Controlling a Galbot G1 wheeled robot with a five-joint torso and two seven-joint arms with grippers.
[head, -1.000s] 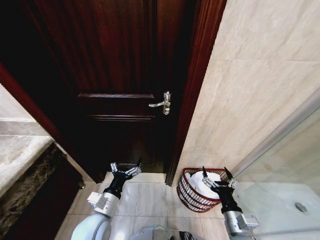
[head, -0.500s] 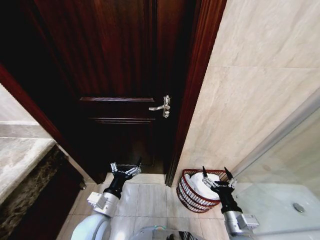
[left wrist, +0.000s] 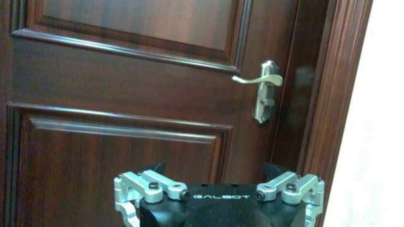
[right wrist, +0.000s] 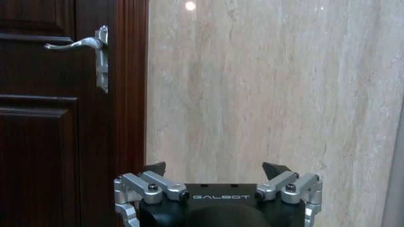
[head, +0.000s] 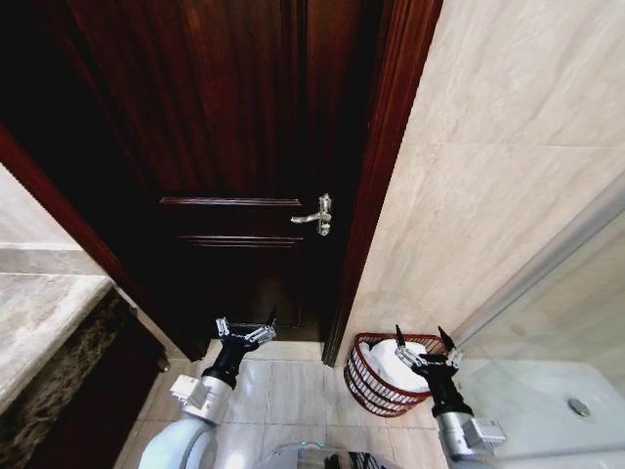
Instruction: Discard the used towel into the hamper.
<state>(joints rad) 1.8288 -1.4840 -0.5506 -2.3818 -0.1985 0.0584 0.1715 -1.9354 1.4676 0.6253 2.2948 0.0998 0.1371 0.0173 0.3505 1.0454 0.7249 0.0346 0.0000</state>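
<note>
Since a white crumpled cloth, by all appearance the used towel (head: 393, 363), already lies inside the small round dark red-brown slatted hamper (head: 371, 391), the discarding step is judged complete; nothing of the task appears outstanding beyond clearing the arms.

The hamper stands on the pale tiled floor (head: 293, 386), in the corner between the dark wooden door frame (head: 376, 195) and the beige stone-tiled wall (head: 488, 195), just beside both.

The right gripper (head: 427, 345) hangs over the hamper's near rim with its fingers spread and nothing between them. The left gripper (head: 246, 327) is held low before the dark panelled wooden door (head: 234, 147), likewise spread and empty, well apart from the hamper.

Clearances: the door with its silver lever handle (head: 314, 215) stands ahead of both arms. A grey stone counter edge (head: 49, 322) bounds the robot's left; a glass shower partition (head: 547, 322) bounds its right, near the right arm. Open floor lies between the two arms. Room for lateral movement on the right is judged tight.
</note>
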